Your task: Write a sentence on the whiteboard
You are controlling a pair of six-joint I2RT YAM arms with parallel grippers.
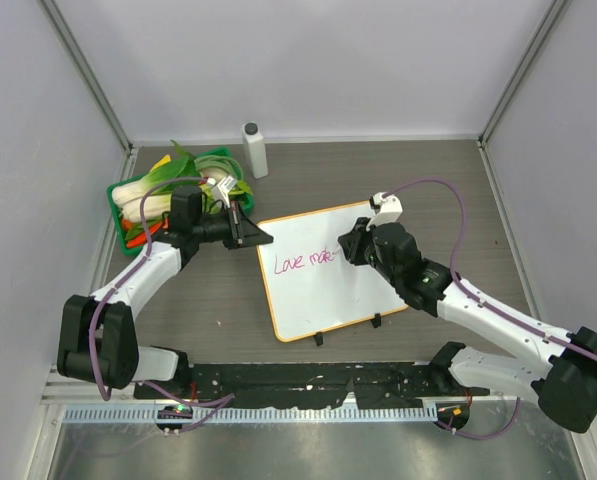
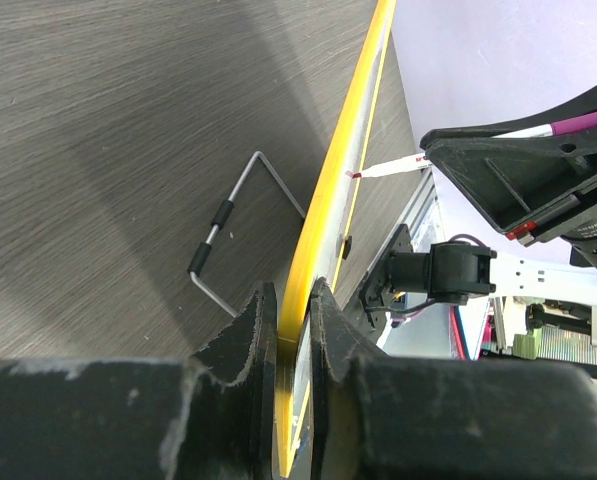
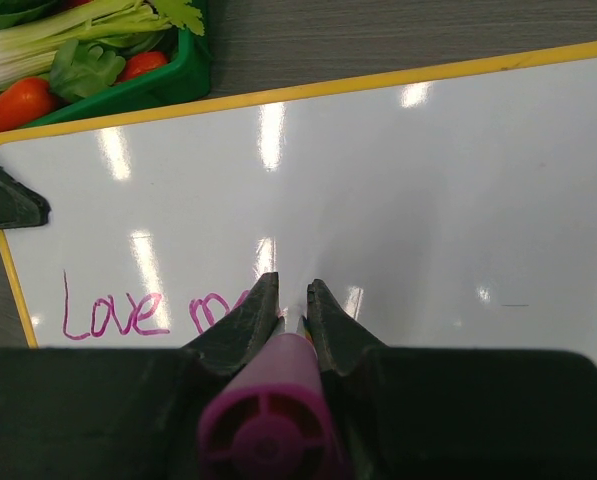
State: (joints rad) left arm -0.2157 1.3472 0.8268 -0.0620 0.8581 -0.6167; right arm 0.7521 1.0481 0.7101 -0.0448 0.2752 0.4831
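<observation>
The whiteboard [image 1: 328,300] with its orange frame stands tilted on the table. The sentence [image 1: 304,260] on it reads "Love" and one more short word in pink cursive, its last letters close to the pen. My left gripper [image 1: 259,238] is shut on the board's upper left corner; in the left wrist view the gripper [image 2: 293,298] pinches the yellow edge [image 2: 350,150]. My right gripper [image 1: 350,246] is shut on a magenta marker [image 3: 274,405], tip down on the whiteboard [image 3: 428,180] just right of the sentence [image 3: 118,312]. The left wrist view shows the tip itself.
A green tray [image 1: 112,192] of leeks, peppers and other vegetables sits behind the board's left corner. A white bottle [image 1: 255,150] stands at the back wall. A wire stand [image 2: 228,215] props the board from behind. Grey walls close in the table.
</observation>
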